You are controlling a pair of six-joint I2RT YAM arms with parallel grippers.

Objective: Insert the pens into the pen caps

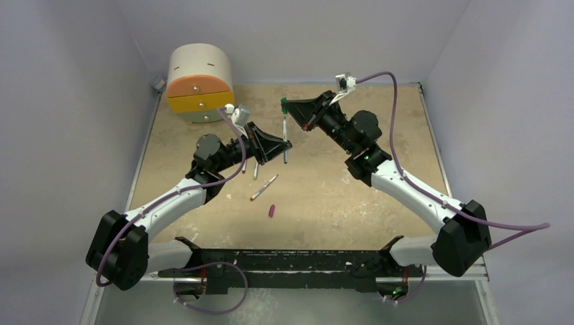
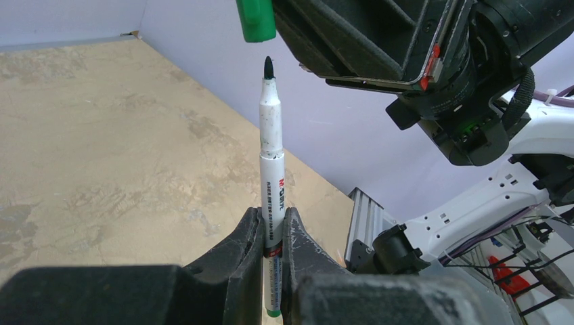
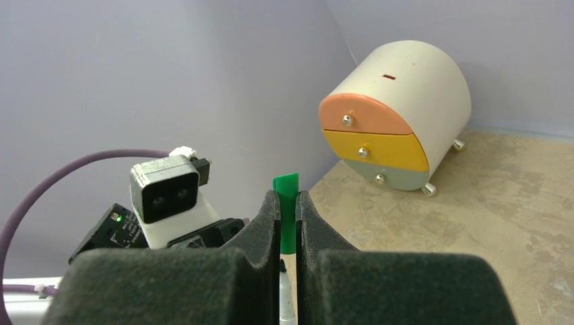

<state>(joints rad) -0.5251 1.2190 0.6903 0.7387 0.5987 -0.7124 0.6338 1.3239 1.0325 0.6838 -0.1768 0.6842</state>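
The left gripper [image 2: 273,223] is clenched on a green-tipped marker pen [image 2: 271,142]. Its fingers pinch the lower barrel, so the pen stands upright in the left wrist view with its tip bare (printed lettering shows just above the grip). The right gripper [image 3: 286,201] is clamped on a green pen cap [image 3: 285,184], which pokes out beyond its fingertips. Seen from the left wrist, the cap hangs just above the pen's tip and slightly to one side, with a small gap between them.

Both are held over the table [image 1: 352,196], to the right of the three-drawer chest [image 1: 200,82] in the far left corner (orange, yellow and grey drawer fronts). A loose pen [image 1: 264,187] lies on the table nearer the arm bases than the chest and to its right. A second loose pen [image 1: 256,170] lies just beside it on the chest's side. A magenta cap [image 1: 272,210] lies farther from the chest than either, apart from both pens.
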